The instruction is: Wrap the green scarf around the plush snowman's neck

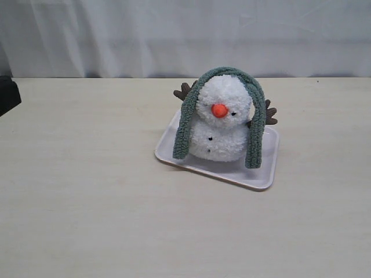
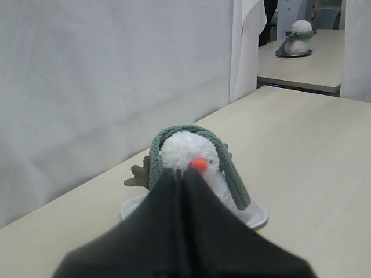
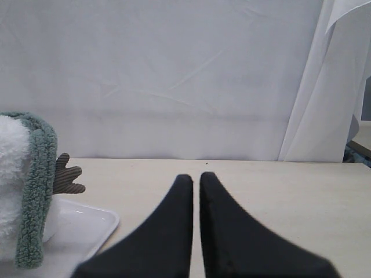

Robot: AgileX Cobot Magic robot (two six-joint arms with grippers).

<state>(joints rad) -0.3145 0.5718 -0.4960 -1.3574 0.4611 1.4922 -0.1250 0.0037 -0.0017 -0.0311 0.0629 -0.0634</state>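
While the snowman [image 1: 219, 139] sits upright on a white tray [image 1: 259, 174] on the worktop [image 1: 87, 202], the scarf [image 1: 184, 124] lies arched over the top of its head, one end hanging down each side to the tray. Both the left hand [image 2: 184, 174] and the right hand [image 3: 196, 176] are clenched, holding nothing, well apart from the snowman

Even, soft light; faint shadows; sharp.
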